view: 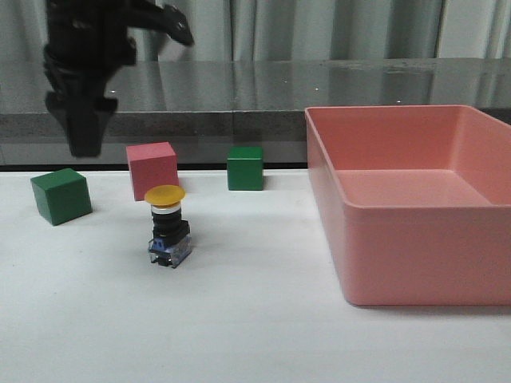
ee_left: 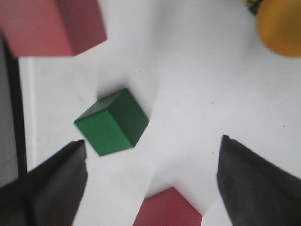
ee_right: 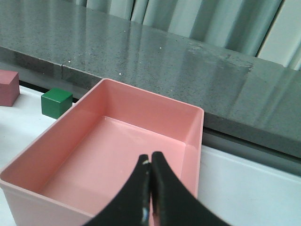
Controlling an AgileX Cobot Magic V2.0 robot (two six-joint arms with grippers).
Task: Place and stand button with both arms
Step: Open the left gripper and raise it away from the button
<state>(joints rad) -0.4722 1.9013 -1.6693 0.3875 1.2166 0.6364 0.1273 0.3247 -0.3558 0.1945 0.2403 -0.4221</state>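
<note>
The button stands upright on the white table, yellow cap up and clear-and-blue base down, in front of the pink cube. My left gripper hangs open and empty, high above the table's back left, well clear of the button. In the left wrist view the open gripper looks down on a green cube and a pink cube; the button's yellow cap shows at the frame's edge. My right gripper is shut and empty above the pink bin; it is out of the front view.
A large pink bin fills the table's right side. One green cube sits at the left, another green cube at the back middle. A grey ledge runs behind the table. A cut-off pink shape shows in the left wrist view.
</note>
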